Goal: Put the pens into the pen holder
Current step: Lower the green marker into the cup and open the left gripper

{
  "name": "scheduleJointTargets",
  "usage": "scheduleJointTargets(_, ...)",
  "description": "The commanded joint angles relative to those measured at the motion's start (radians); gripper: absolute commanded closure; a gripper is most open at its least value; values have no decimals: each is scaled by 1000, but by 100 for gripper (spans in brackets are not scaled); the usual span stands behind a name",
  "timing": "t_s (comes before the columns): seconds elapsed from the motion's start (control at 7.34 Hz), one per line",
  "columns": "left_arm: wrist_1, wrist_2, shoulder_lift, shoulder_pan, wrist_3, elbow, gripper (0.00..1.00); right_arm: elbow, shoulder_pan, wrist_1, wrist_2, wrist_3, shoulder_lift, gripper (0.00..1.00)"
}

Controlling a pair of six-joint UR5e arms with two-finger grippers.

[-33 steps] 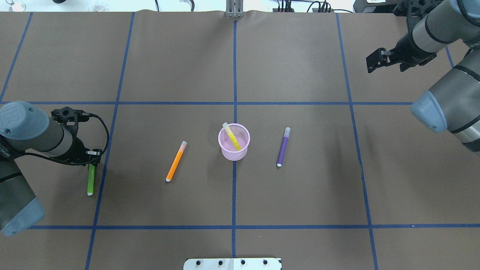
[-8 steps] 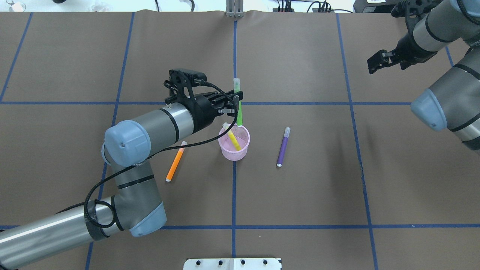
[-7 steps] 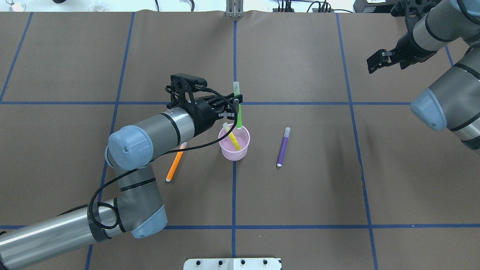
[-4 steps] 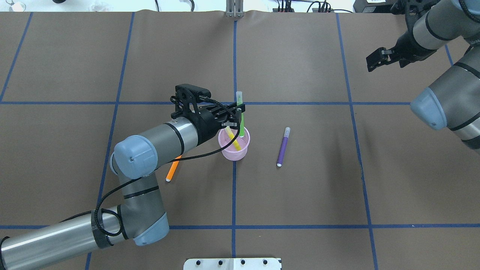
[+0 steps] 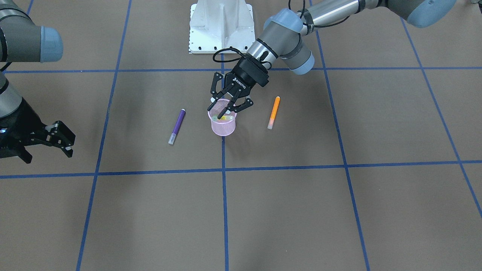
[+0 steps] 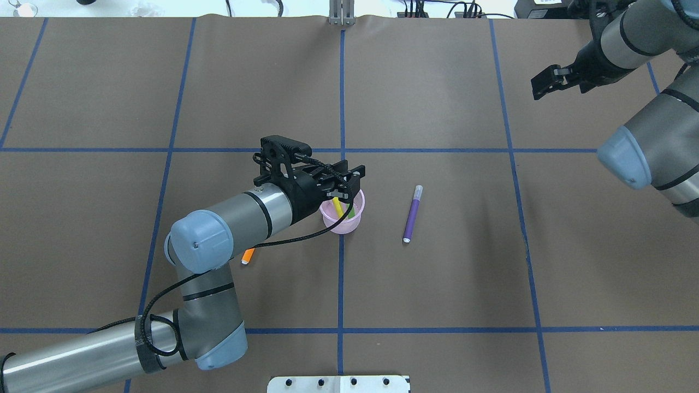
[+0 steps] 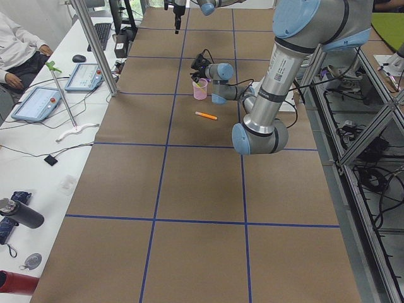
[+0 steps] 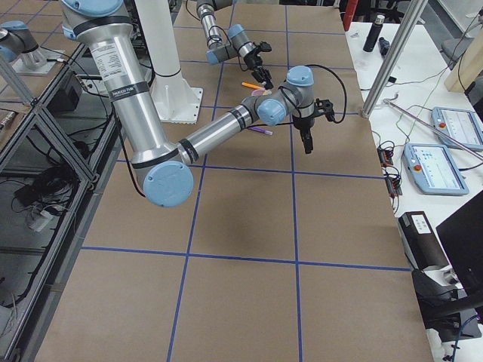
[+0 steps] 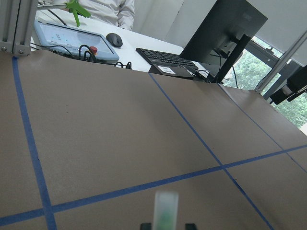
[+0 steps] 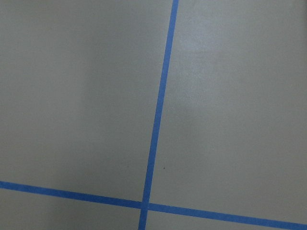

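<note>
Left jaws: spread and empty, low over the cup's mouth. The wrist view shows a blurred green cap between the two tips, with a gap on each side.
Green pen: inside the cup on its far side, with its cap poking up above the rim.
Yellow pen: also in the cup, leaning across it.
Cup: upright on the desk, on the centre blue line, directly under the left jaws.
Cable: loops from the left wrist and passes close by the cup's near side.
Orange pen: flat on the desk beside the cup on the robot's left. In the overhead view the left forearm covers most of it.
Purple pen: flat on the desk on the cup's other side, apart from it.
Right jaws: spread and empty, well away over bare desk at the far right.
Progress: two pens look to be in, two are left.
Risk: the cup is light and the jaws sit close to its rim. A sideways pull, rather than a straight lift, could catch the green cap or the rim on a tip. The cable could also drag the wall. Either could tip the cup and spill both pens.
</note>
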Motion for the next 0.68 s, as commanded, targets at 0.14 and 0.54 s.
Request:
scheduleJointTargets(0.14, 20, -15, 41, -10, 4, -64, 0, 11, -32, -1, 8, -41, 60, 0)
scheduleJointTargets(0.54, 425, -366, 248, -210, 4, -365, 0, 37, -103, -5, -31, 17, 75, 0)
